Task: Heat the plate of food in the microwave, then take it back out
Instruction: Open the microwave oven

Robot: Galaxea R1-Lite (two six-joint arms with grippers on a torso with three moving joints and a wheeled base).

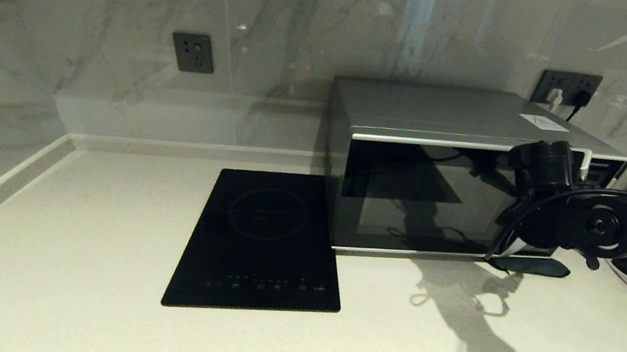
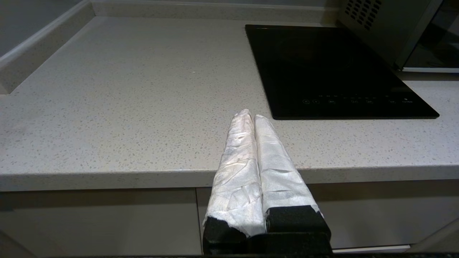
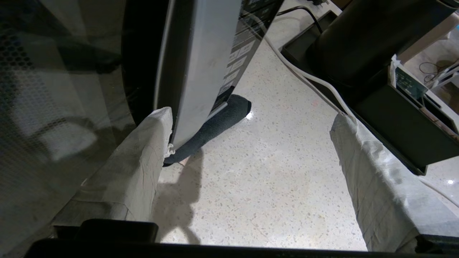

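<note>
Silver curved handle [image 3: 195,71] on the boxy microwave [image 1: 439,173] sits between the wide-open right gripper [image 3: 251,143]: close squarely before pulling.

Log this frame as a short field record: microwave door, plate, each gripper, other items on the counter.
microwave: boxy silver microwave with dark glass door, door closed, at the back right of the pale speckled stone counter
plate of food: not visible in any view
right gripper: right gripper at the door's curved silver handle, jaws open, one white-wrapped finger behind the handle, the other clear of it; nothing gripped
left gripper: left gripper at the counter's front edge, jaws shut, empty
other: flat black induction cooktop left of the microwave
</note>
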